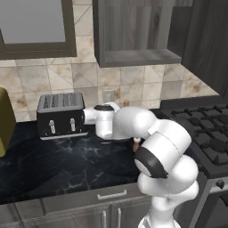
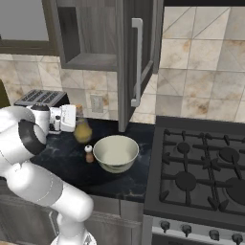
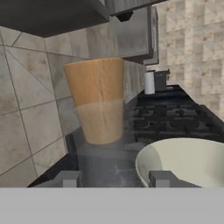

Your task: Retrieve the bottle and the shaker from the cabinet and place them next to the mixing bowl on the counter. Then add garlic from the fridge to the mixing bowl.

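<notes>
My tool [image 2: 76,119] pinches the bottle [image 2: 83,131] by its neck, above the desk [image 2: 62,158]. Adjacent: shaker [image 2: 89,153], mixing bowl [image 2: 116,153] (just right of it), toaster [image 1: 60,115], stove [image 2: 201,167].

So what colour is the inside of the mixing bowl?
Cream-white inside the mixing bowl, best seen in the right base view.

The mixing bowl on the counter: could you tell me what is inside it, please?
The mixing bowl looks empty; its cream inside is bare in the right base view. In the hand view the near part of its floor is cut off, so that part is unseen.
</notes>
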You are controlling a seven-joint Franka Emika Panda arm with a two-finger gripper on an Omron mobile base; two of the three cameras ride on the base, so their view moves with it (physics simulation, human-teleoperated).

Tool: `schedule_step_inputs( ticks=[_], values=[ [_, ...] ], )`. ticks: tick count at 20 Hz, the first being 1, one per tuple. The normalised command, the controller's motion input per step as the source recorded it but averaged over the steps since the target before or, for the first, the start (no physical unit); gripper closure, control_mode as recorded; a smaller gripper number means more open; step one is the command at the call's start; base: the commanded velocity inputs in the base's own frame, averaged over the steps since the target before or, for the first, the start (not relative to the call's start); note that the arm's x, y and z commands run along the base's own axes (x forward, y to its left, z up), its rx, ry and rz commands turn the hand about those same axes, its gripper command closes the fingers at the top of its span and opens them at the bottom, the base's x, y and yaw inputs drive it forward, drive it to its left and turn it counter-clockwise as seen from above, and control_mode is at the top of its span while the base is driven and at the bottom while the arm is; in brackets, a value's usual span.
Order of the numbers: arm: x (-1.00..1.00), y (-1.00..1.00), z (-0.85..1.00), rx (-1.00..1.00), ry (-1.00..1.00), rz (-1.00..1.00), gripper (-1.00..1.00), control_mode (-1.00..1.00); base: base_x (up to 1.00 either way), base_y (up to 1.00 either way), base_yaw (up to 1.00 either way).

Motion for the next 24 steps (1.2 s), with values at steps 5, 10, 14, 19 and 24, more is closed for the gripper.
schedule_step_inputs(
  ticks=[5,10,14,19,24],
  values=[
    [-0.22,-0.01,-0.29,0.00,-0.19,0.00,1.00,-1.00,0.00,0.00,0.00],
    [-0.32,-0.32,-0.28,0.00,-0.16,-0.01,1.00,-1.00,0.00,0.00,0.00],
    [-0.05,-0.56,-0.03,0.00,0.00,-0.05,1.00,-1.00,0.00,0.00,0.00],
    [0.00,-0.32,-0.04,0.00,0.00,-0.03,1.00,-1.00,0.00,0.00,0.00],
    [0.00,0.02,-0.07,0.00,0.00,0.00,1.00,-1.00,0.00,0.00,0.00]
  ],
)
